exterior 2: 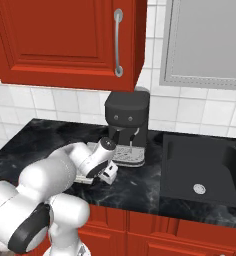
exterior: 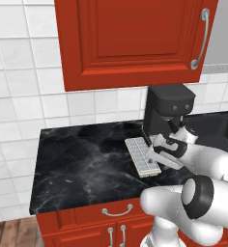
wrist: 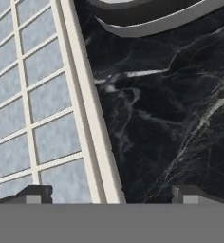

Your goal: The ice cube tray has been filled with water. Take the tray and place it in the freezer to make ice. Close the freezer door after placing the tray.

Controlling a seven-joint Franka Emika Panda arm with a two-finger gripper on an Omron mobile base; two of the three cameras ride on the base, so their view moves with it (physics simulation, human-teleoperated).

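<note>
**Hand view: pincer straddling tray's long rim**

Black marbled worktop, glossy, hard. Coffee machine just behind the ice cube tray, which lies flat on worktop. Tray: stiff, light plastic w/ slick water in cells; likely spills if tilted, so grip rim, keep level. Pincer spread, tips either side of rim.

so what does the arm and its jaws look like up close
The arm is glossy white with rounded, bulbous segments and dark grey joint caps; one big dark round cap sits at the elbow. No cables show. The gripper ends in two small dark, blocky fingertips with lighter grey pads.
</note>
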